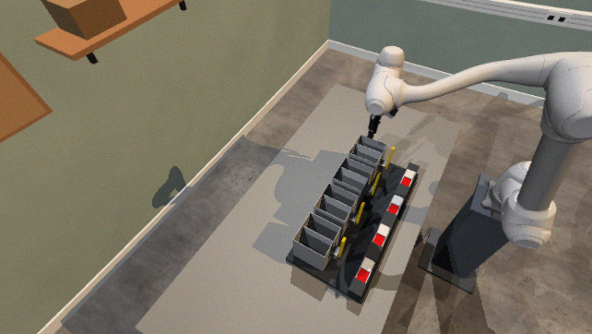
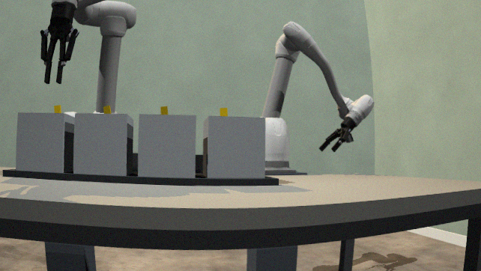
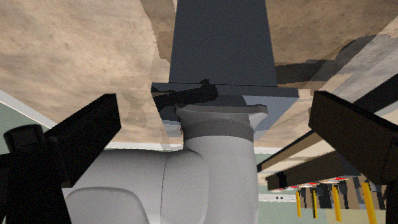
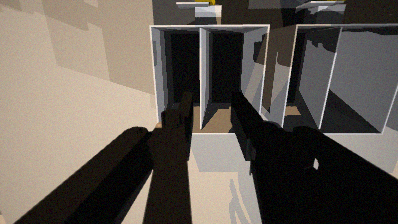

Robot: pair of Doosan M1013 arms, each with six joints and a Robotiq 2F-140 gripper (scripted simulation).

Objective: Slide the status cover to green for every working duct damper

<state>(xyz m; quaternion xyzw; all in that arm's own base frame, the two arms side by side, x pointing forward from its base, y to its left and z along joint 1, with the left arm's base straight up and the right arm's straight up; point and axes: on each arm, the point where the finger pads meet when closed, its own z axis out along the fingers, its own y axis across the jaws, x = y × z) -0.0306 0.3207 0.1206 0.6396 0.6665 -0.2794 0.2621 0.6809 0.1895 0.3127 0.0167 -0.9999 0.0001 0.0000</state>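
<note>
Four grey open-topped dampers point(image 1: 315, 256) point(image 2: 167, 146) stand in a row on a dark base point(image 1: 325, 278) point(image 2: 150, 181), each with an upright yellow lever point(image 1: 342, 247) point(image 2: 164, 110). Opposite each damper a status slider shows red point(image 1: 362, 275) point(image 1: 379, 239) point(image 1: 393, 208) point(image 1: 406, 181) beside its white cover point(image 1: 396, 199). My right gripper point(image 2: 52, 82) point(image 4: 212, 106) is partly open and empty, above the end damper point(image 2: 39, 142) point(image 4: 215, 152), which is the farthest in the top view. An inner plate point(image 4: 202, 75) shows in that damper. My left gripper point(image 2: 327, 147) point(image 3: 214, 109) is wide open and empty, away from the row.
The dampers stand close together, with narrow gaps between them. The table point(image 2: 374, 187) extends past the row in the exterior view. The left arm point(image 2: 279, 90) stands behind the row's right end there. A wall shelf point(image 1: 76, 48) bears a box point(image 1: 103, 19).
</note>
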